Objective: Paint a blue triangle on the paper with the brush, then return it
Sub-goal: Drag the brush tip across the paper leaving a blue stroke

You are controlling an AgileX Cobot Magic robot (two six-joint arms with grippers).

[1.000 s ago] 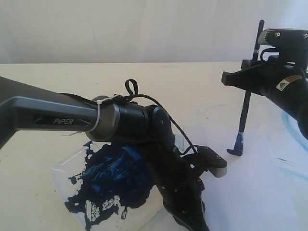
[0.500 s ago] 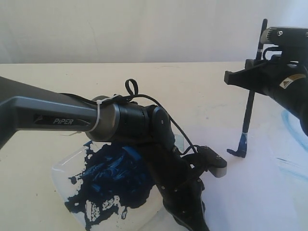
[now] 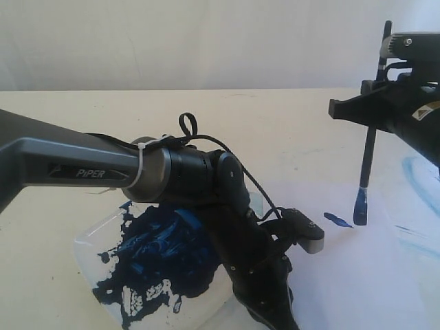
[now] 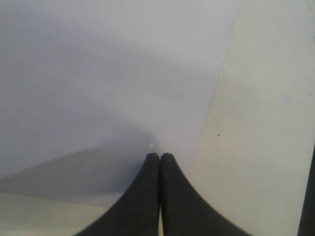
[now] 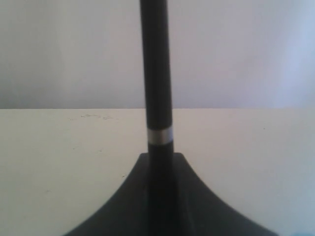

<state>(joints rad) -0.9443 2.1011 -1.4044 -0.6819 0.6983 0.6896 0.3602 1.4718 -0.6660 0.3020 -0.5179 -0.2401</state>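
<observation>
**Brush comes off the sheet, leaving a first dash of blue**

The right claw (image 3: 371, 113) has just carried the brush (image 3: 366, 165) up and outward, away from the other arm. A moment ago the tip was pressed down and bent against the paper (image 3: 371, 275). Now it hangs straight below the claw, either just clear of the sheet or barely grazing it; that one is hard to call. The jaws are clamped on the black handle and the brush stands upright.

Just beside the tip, on the side the claw came from, lies a short dark-blue dash (image 3: 337, 220). That is one small stroke and no more. The blue triangle isn't there yet, so I'd judge the painting barely begun and the brush's return a long way off.

The left claw (image 4: 160, 164) hasn't budged. Its fingers are pinched together with nothing between them, tips down on the paper near its edge, likely pinning it. The paint dish (image 3: 86, 244) sits well apart from the working claw.
</observation>
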